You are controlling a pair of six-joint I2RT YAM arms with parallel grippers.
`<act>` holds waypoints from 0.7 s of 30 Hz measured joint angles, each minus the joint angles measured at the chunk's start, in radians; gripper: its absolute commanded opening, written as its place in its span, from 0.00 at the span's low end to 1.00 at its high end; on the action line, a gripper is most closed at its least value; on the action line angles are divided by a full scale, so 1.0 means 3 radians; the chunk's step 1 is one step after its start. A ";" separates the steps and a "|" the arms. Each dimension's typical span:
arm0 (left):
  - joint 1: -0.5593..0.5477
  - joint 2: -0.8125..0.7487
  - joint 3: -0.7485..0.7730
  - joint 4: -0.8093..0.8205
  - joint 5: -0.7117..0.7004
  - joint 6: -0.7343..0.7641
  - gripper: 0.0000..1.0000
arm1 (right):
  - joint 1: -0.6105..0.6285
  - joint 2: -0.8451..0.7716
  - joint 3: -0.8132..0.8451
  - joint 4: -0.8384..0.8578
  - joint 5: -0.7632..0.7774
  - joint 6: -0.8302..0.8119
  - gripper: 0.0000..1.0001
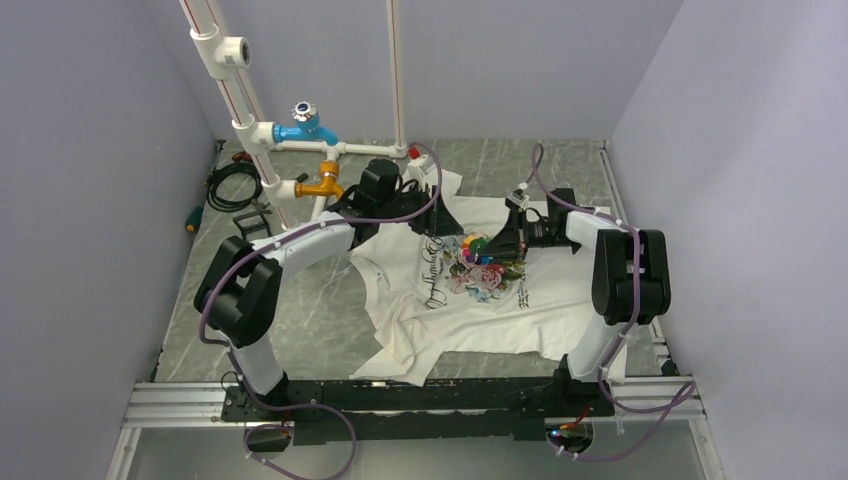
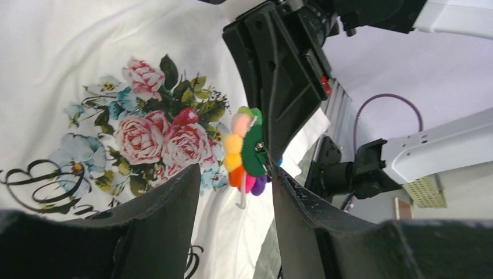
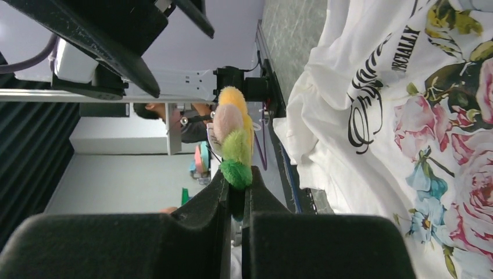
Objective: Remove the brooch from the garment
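The right gripper [image 3: 235,185] was clamped on the brooch [image 3: 232,136], held just above the floral print [image 1: 480,275] of the garment [image 1: 470,320], its pin [image 2: 241,202] seemingly free of the cloth; judged the lift-away step. The left gripper [image 2: 235,171] stood with jaws apart just short of the brooch, so the next move called for bringing them up to close on it as the right gripper opened. Pipe rack [image 1: 262,133] and coiled cable [image 1: 232,185], far left on the bench [image 1: 320,320], lay well apart.
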 measured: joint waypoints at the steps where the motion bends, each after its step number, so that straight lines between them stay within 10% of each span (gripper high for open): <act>1: 0.0006 0.0013 0.0000 0.0038 0.0033 -0.0031 0.55 | -0.0022 0.0017 0.0001 -0.0004 -0.0001 0.0022 0.00; 15: -0.0009 0.0308 0.0000 0.0074 0.0350 -0.0130 0.54 | -0.0104 -0.0390 -0.0666 0.1350 0.0046 0.1253 0.00; 21: -0.0023 0.0242 -0.0067 0.0078 0.0334 -0.0065 0.69 | -0.0121 -0.0412 -0.0628 0.1222 0.0042 0.1090 0.00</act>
